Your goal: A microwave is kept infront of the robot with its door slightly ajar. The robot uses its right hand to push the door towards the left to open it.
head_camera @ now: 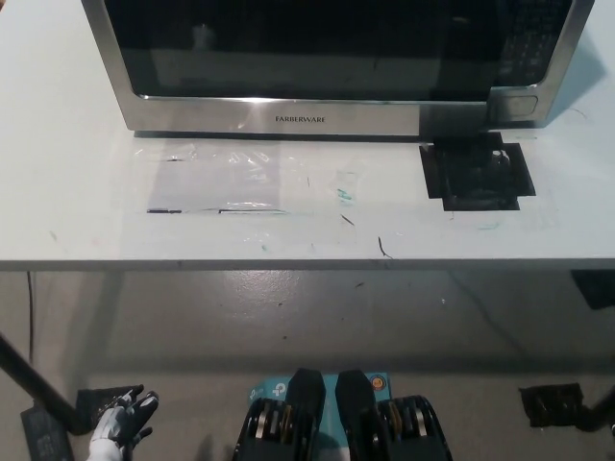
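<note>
The microwave [336,67] sits at the far edge of the white worktop [77,211], directly ahead of the robot, its face turned toward the camera and its long axis running left to right across the picture. Its dark glass door [298,53] covers most of the front; the keypad panel [533,48] fills the right end. The door's free edge appears to stand slightly proud near the panel, which would give a hand a lip to push leftward, though the gap is hard to confirm. A black patch of tape [476,173] marks the worktop just before that right corner. The white left hand [123,421] hangs low at the lower left, below the worktop, fingers loosely spread and holding nothing. The right hand is out of view.
</note>
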### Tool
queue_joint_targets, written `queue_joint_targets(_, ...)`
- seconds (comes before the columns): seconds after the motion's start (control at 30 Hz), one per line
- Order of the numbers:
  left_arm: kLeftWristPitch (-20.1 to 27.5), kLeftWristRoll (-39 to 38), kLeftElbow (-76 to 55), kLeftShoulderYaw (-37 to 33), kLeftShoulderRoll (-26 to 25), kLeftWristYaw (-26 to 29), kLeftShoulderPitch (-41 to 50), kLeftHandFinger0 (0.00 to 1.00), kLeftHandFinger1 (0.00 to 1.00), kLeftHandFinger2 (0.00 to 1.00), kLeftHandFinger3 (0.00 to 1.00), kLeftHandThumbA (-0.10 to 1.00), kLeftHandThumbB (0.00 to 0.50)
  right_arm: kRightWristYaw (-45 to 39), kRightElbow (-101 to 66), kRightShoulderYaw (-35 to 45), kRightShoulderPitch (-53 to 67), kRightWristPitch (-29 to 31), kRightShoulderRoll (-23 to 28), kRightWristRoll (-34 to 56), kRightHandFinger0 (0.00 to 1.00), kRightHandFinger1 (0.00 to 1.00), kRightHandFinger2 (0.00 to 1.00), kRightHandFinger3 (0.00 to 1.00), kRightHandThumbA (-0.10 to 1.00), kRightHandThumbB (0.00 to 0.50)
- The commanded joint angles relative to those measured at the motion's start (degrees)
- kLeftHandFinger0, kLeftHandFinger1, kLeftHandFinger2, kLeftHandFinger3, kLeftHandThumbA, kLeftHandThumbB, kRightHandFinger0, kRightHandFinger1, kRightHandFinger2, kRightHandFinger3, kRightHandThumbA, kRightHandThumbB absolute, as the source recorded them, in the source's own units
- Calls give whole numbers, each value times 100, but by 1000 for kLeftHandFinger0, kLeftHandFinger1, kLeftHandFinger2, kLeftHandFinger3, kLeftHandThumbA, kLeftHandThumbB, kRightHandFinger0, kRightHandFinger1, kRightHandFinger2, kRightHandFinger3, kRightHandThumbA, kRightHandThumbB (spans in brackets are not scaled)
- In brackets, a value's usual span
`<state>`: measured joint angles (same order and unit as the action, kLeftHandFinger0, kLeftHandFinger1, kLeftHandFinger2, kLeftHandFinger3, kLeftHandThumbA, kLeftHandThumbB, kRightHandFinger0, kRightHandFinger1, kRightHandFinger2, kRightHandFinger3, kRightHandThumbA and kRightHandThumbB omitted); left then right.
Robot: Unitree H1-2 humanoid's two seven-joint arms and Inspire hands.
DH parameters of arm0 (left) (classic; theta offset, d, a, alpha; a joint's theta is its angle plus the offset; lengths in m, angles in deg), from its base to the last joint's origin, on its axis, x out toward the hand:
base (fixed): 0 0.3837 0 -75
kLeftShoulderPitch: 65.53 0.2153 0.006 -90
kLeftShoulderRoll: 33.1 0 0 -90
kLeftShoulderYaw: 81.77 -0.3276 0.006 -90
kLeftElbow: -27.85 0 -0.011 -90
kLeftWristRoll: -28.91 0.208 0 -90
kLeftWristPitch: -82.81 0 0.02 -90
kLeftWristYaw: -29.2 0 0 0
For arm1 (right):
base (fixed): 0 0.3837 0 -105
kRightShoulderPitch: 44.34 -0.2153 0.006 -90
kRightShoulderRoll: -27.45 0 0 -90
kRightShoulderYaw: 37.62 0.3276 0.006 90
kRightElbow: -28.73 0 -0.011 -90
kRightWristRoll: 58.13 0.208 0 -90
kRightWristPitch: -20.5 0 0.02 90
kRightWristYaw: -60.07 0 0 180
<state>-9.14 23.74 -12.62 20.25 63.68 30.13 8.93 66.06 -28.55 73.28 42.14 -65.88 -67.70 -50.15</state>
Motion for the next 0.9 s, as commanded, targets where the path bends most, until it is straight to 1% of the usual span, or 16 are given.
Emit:
queue_joint_targets(0.0, 212, -127, -158, 84, -126, 37, -178, 1000, 980, 960, 989, 409, 145, 58, -4578, 455, 655, -1542, 604, 307, 412, 678, 775, 877, 542, 197)
queue_joint_targets(0.03, 176, -141, -181, 106, -129, 57, -188, 1000, 947, 945, 999, 419, 154, 83, -4983, 507, 708, -1742, 631, 324, 434, 704, 801, 886, 514, 199)
queue_joint_targets(0.1, 88, -173, -206, 161, -123, 126, -231, 1000, 911, 936, 1000, 427, 162, 189, -4621, 510, 581, -1745, 498, 349, 476, 712, 818, 921, 460, 191)
queue_joint_targets(0.13, 30, -156, -297, 185, -135, 206, -238, 939, 859, 923, 989, 421, 144, 282, -4052, 403, 455, -1665, 366, 130, 523, 747, 824, 932, 455, 202)
queue_joint_targets(0.17, 12, -148, -301, 183, -131, 217, -279, 930, 855, 922, 991, 421, 139, 264, -3808, 367, 425, -1546, 319, 144, 562, 776, 842, 931, 451, 197)
queue_joint_targets(0.2, 45, -43, -327, 99, -163, 211, -275, 916, 859, 926, 1000, 465, 112, 254, -3586, 302, 384, -1506, 282, 98, 636, 811, 877, 956, 446, 175)
queue_joint_targets(0.27, 61, 40, -378, 32, -191, 181, -275, 927, 860, 916, 985, 476, 118, 310, -3207, 232, 297, -1396, 178, -21, 512, 731, 798, 908, 416, 187)
queue_joint_targets(0.3, 63, 27, -329, 27, -184, 163, -351, 913, 862, 912, 975, 456, 127, 357, -3032, 177, 249, -1393, 99, -84, 497, 716, 785, 889, 411, 179)
queue_joint_targets(0.33, -23, -50, -461, 63, -139, 119, -350, 900, 862, 907, 955, 417, 135, 276, -2881, 54, 229, -1518, -26, -18, 605, 791, 831, 942, 489, 189)
queue_joint_targets(0.37, -11, -37, -484, 48, -131, 111, -348, 879, 850, 902, 956, 418, 136, 277, -2854, -13, 231, -1564, -81, -59, 592, 787, 844, 946, 505, 210)
queue_joint_targets(0.43, -75, -76, -532, 77, -96, 112, -356, 853, 824, 882, 954, 391, 127, 300, -2908, -85, 226, -1751, -200, -35, 603, 795, 862, 953, 518, 214)
queue_joint_targets(0.63, -111, -75, -585, 111, -119, 96, -313, 853, 828, 892, 960, 412, 117, 230, -3140, -6, 294, -1893, -113, 22, 622, 796, 847, 932, 551, 242)
queue_joint_targets(0.7, -125, -62, -580, 133, -121, 139, -314, 846, 830, 901, 960, 402, 111, 209, -3264, 92, 338, -1888, -53, 85, 665, 812, 862, 926, 564, 227)
queue_joint_targets(0.73, -82, -77, -537, 147, -126, 116, -292, 829, 830, 906, 971, 389, 102, 253, -3578, 183, 405, -1912, 71, 6, 590, 765, 820, 901, 514, 200)
queue_joint_targets(0.83, -75, -73, -537, 156, -125, 108, -276, 833, 827, 901, 975, 386, 100, 229, -3654, 208, 413, -1985, 81, 23, 592, 770, 818, 902, 513, 200)
queue_joint_targets(0.87, 47, -25, -434, 102, -146, 55, -267, 841, 819, 905, 986, 405, 105, 288, -4219, 403, 425, -2323, 260, 67, 612, 797, 836, 923, 511, 187)
